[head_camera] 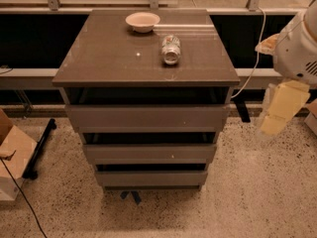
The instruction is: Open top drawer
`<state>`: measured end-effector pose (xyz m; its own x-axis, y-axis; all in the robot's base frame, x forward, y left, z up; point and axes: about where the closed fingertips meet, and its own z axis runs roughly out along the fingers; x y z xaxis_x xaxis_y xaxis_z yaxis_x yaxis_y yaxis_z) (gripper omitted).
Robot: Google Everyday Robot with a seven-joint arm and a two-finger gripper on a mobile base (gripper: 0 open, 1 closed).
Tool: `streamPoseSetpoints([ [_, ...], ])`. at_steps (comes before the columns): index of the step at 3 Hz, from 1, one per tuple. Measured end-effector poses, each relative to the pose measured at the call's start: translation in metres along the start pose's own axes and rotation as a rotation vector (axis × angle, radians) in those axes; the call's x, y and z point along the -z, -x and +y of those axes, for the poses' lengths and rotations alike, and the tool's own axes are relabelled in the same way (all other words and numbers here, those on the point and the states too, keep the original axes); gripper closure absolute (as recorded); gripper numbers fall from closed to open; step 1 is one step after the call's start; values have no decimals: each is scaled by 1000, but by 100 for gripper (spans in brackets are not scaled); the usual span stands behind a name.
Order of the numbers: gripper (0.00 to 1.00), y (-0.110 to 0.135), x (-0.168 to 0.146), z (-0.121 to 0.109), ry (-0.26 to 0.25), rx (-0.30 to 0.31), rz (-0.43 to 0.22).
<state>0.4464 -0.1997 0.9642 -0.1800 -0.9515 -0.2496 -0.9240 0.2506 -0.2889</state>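
The top drawer [148,117] is the widest, uppermost of three plain grey-brown handleless fronts in a small cabinet. A dark gap shows between its upper edge and the cabinet top [109,58]. My gripper [278,110], with pale yellowish fingers on a white arm, hangs at the right edge of the view. It is to the right of the cabinet at about the height of the top drawer, apart from it and holding nothing that I can see.
A white bowl [142,21] and a can lying on its side [171,48] rest on the cabinet top. Two lower drawer fronts [148,152] sit beneath. A cardboard box [12,155] and a black bar stand on the floor at left. A cable hangs at right.
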Motion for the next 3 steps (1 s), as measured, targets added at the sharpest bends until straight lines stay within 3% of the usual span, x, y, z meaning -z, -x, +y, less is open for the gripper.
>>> streamPoseSetpoints([
  [2,0,22,-79,-11,-15,17,-145],
  [3,0,13,-123,-26,-18,-22,-179],
])
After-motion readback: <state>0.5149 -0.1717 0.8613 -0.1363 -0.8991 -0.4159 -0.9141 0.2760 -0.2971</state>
